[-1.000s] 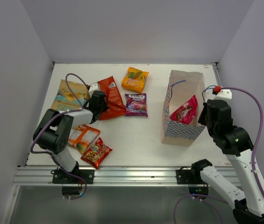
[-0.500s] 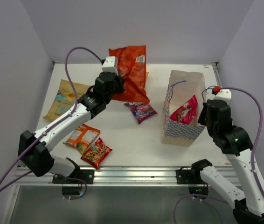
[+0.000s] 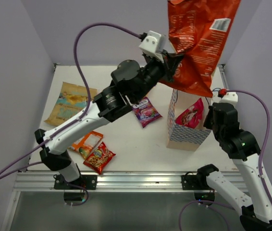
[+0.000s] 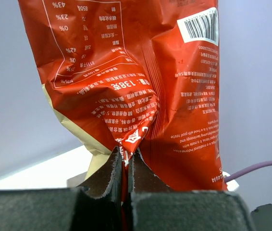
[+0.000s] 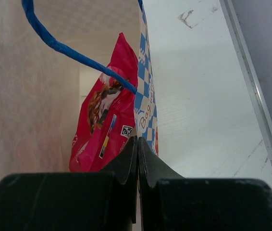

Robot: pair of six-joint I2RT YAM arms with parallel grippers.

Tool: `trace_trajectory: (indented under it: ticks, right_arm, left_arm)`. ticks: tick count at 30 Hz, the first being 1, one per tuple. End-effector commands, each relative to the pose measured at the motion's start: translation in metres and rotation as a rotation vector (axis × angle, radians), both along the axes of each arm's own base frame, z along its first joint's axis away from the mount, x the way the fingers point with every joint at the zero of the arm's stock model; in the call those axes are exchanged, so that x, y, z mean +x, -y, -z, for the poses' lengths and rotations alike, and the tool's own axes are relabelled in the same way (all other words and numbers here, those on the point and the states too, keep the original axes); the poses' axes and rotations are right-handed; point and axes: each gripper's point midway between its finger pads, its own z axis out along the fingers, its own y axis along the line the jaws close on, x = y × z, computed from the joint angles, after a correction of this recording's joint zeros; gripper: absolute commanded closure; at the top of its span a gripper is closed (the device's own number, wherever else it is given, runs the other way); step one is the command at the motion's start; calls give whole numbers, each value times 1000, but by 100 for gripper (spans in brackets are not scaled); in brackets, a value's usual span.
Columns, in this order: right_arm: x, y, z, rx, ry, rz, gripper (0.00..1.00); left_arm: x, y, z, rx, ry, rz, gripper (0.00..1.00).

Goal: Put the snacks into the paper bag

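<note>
- White table [image 3: 126, 139] walled in by pale grey panels; the paper bag [image 3: 186, 134] stands upright at its right, with the pink multipack [image 3: 191, 115] inside.
- The left gripper [image 4: 126, 156] is clamped on the large red packet [image 3: 201, 43], which is held high with its long axis upright and its lower corner above the bag's far rim.
- The right gripper [image 5: 137, 144] is pinched shut, seemingly on the bag's right wall.
- The mouth lies below and slightly nearer than the packet. It looks narrow, so the packet probably has to go in end-first.
- The purple packet [image 3: 144, 110] lies near the bag's left side.
</note>
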Motion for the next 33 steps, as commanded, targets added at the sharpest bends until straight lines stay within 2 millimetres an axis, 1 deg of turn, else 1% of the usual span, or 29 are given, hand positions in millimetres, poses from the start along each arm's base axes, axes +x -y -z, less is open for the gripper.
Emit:
trace_trajectory:
  ticks: [1,2,3,4,5,6,7,8,9,10,11,13,14,15,18,20,21,23,24,25,28,31,32,33]
  right_arm:
    - [1,-4,-1,6,8,-23,100]
    - [1,-4,0,8,8,-24,100]
    - [1,-4,-1,8,10,-22,100]
    - [0,-4,-1,9,11,-26,100]
    - [0,-4,-1,8,11,-24,100]
    - [0,-4,-1,10,13,-27,100]
    - [0,-4,-1,11,15,-26,100]
    - [0,-4,-2,11,16,-26,100]
    - [-1,-4,-1,11,15,-26,100]
    - [-1,-4,-2,12,18,-27,100]
    - [-1,-4,-2,11,16,-26,100]
    - [-1,-4,-2,13,18,-25,100]
    - [-1,-4,-2,14,17,-24,100]
    - [-1,-4,-2,12,17,-25,100]
    - [-2,-3,-2,13,18,-25,100]
    - [-2,-3,-2,14,20,-23,100]
    - [-2,-3,-3,14,23,-22,100]
    - [-2,-3,-3,15,24,-21,100]
    - [-2,-2,-3,13,25,-19,100]
    - [-2,-2,-4,12,25,-19,100]
    - [-3,-1,-4,11,27,-17,100]
    - [-3,-1,-4,10,26,-16,100]
    - [-3,-1,-4,10,27,-16,100]
    - [-3,-1,-4,11,26,-15,100]
  left_arm:
    - [-11,39,-1,53,49,48,100]
    - [-16,47,1,52,45,64,100]
    - [-17,55,10,60,36,77,100]
    - [-19,59,11,42,34,90,100]
    - [-17,65,28,64,20,96,100]
    - [-18,67,28,48,25,101,100]
    - [-17,69,35,53,16,106,100]
    - [-16,75,52,86,-1,113,100]
    - [-16,78,48,55,13,118,100]
    - [-16,81,54,60,7,125,100]
    - [-15,87,66,80,0,134,100]
    - [-14,93,75,84,-11,143,100]
    - [-10,96,86,102,-23,133,100]
    - [-8,97,91,106,-27,128,100]
    - [1,102,116,152,-53,95,100]
    - [9,104,142,195,-81,68,100]
    - [13,104,151,208,-92,58,100]
    - [21,106,180,243,-136,38,100]
    - [28,102,188,251,-155,21,100]
    - [34,98,201,270,-173,-9,100]
    - [45,86,223,306,-209,-72,100]
    - [51,76,229,329,-225,-118,100]
    - [51,73,226,325,-222,-129,100]
    - [52,69,227,338,-226,-141,100]
